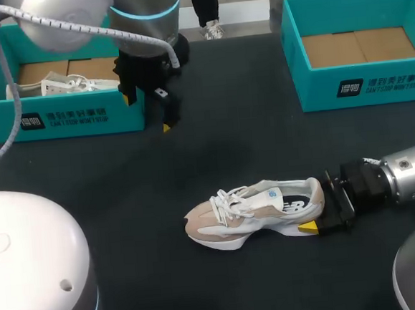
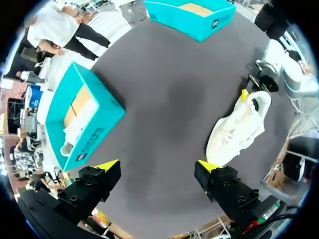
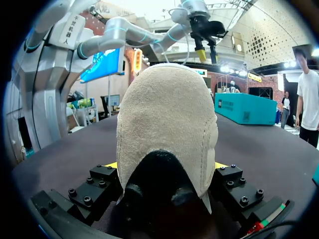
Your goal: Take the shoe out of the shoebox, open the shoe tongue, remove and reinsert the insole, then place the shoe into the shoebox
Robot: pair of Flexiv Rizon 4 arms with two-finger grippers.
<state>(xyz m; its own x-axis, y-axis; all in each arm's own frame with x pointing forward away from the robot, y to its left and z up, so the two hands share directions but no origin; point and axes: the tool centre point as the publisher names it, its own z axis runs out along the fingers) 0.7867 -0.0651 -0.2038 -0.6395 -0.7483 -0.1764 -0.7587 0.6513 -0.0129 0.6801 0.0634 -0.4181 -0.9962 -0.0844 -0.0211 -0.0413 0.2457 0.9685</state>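
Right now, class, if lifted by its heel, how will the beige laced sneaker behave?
The beige laced sneaker probably stays stiff: thick sole. Held at the heel by the right gripper, its toe may sag; laces likely dangle.

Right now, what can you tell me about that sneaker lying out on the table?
The sneaker is a low running shoe in beige, suede-like panels and white, with white laces, a thick white sole and dark patches at the heel. It stands upright on its sole on the black table, with its toe pointing towards the left arm's side. The right arm's jaws clamp its heel from both sides. Nothing else touches it.
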